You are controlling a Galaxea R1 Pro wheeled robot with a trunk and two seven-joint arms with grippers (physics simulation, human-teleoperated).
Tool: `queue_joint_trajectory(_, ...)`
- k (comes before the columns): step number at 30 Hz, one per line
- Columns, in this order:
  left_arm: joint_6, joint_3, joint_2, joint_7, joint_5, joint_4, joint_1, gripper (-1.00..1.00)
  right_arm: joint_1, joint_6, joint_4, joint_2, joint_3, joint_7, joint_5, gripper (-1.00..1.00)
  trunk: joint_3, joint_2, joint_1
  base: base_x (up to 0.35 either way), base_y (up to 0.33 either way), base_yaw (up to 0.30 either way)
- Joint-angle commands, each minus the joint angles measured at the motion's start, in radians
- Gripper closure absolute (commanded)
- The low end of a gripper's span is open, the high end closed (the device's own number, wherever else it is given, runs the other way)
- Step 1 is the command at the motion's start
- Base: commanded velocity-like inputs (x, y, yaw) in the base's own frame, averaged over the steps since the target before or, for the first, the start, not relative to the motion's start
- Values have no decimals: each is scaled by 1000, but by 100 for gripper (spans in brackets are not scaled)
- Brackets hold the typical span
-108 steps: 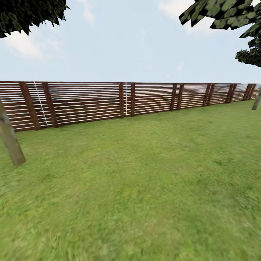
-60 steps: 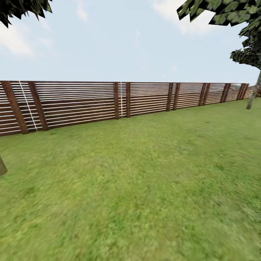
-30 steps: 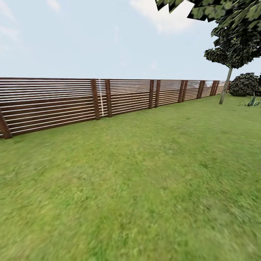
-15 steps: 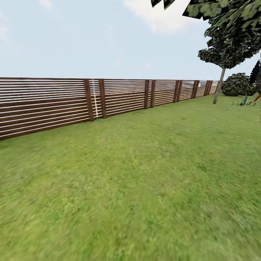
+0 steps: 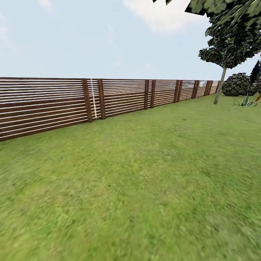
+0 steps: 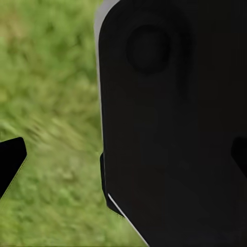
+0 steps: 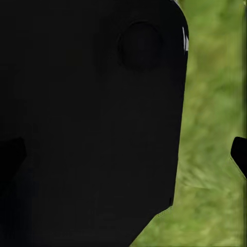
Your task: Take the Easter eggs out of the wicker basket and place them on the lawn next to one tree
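In the head view, the leafy crown (image 5: 232, 32) of the thin-trunked tree is cut off by the top and right edges, and the fence (image 5: 54, 103) runs out past the left edge. A dark bush (image 5: 237, 85) and a spiky plant (image 5: 246, 101) far off by the right edge are too small to make out. In both wrist views a black body (image 6: 175, 123) hides most of the blurred lawn (image 6: 51, 103), and the jaws' stance cannot be told.
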Motion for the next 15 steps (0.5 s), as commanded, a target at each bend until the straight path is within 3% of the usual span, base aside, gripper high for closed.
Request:
queue_joint_trajectory(1, -4, -1, -1, 1, -1, 1, 0, -100, 0, -2, -1, 0, -1, 0, 1, -100, -1, 0, 1, 332, 0, 0)
queue_joint_trajectory(10, -4, -3, -1, 6, -5, 0, 0, -100, 0, -4, -4, 5, -1, -1, -4, -100, -1, 0, 1, 332, 0, -13)
queue_joint_trajectory(15, -3, -5, -4, 6, -6, 0, -1, -100, 0, -6, -3, 3, -6, 0, -6, -100, -1, 0, 1, 332, 0, -208)
